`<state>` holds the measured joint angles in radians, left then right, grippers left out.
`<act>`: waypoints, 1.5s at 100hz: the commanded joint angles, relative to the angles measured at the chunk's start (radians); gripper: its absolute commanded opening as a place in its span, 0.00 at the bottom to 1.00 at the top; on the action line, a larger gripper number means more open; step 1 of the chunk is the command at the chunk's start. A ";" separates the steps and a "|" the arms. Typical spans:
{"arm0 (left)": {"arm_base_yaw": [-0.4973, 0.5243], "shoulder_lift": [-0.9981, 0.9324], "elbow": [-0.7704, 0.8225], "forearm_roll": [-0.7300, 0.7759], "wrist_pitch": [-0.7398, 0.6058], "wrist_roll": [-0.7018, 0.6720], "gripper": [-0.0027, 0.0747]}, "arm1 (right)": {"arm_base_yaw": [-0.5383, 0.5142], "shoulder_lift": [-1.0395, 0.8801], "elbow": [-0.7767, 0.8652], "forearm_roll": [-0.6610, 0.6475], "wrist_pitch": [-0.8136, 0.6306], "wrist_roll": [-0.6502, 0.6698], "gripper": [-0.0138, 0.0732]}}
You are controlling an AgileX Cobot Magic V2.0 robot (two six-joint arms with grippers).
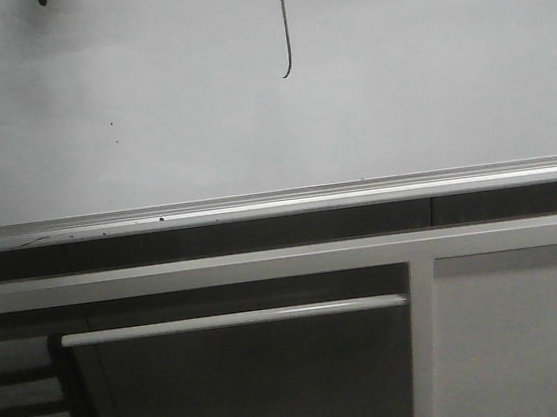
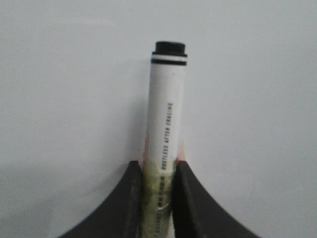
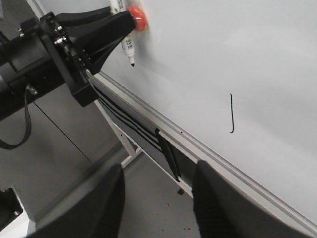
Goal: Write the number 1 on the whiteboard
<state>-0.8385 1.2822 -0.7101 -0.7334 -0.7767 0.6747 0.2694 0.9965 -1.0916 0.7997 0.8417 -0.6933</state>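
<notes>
Filling the frame's upper half, the pale grey-white whiteboard (image 1: 147,113) is bearing the thin dark number 1 (image 1: 283,22) top centre. The left gripper (image 2: 157,196) is pinching a white marker (image 2: 166,114), tip off-board; the right gripper's (image 3: 156,198) fingers are spreading empty.

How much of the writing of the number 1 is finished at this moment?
The stroke looks done: the number 1 stands on the whiteboard, a thin near-vertical line with a small hook at its lower end. In hand: the left gripper is shut on the marker, whose tip is away from the stroke. Left: apparently nothing except withdrawing; the right gripper is open.
</notes>
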 commanded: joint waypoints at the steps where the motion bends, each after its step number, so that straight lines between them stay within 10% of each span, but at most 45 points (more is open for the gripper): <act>1: -0.003 -0.002 -0.035 0.030 -0.108 -0.011 0.01 | -0.005 -0.017 -0.021 0.033 -0.034 -0.002 0.49; 73: -0.003 0.022 -0.035 0.022 -0.162 -0.011 0.02 | -0.005 -0.017 -0.021 0.033 -0.034 -0.002 0.48; 104: -0.003 0.022 -0.035 0.017 -0.160 -0.011 0.30 | -0.005 -0.017 -0.021 0.033 -0.034 -0.002 0.48; 150: -0.003 0.022 -0.035 -0.007 -0.160 -0.011 0.31 | -0.005 -0.017 -0.021 0.033 -0.034 -0.002 0.48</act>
<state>-0.8466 1.3191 -0.7101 -0.7343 -0.8521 0.6725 0.2694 0.9965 -1.0916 0.7997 0.8436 -0.6914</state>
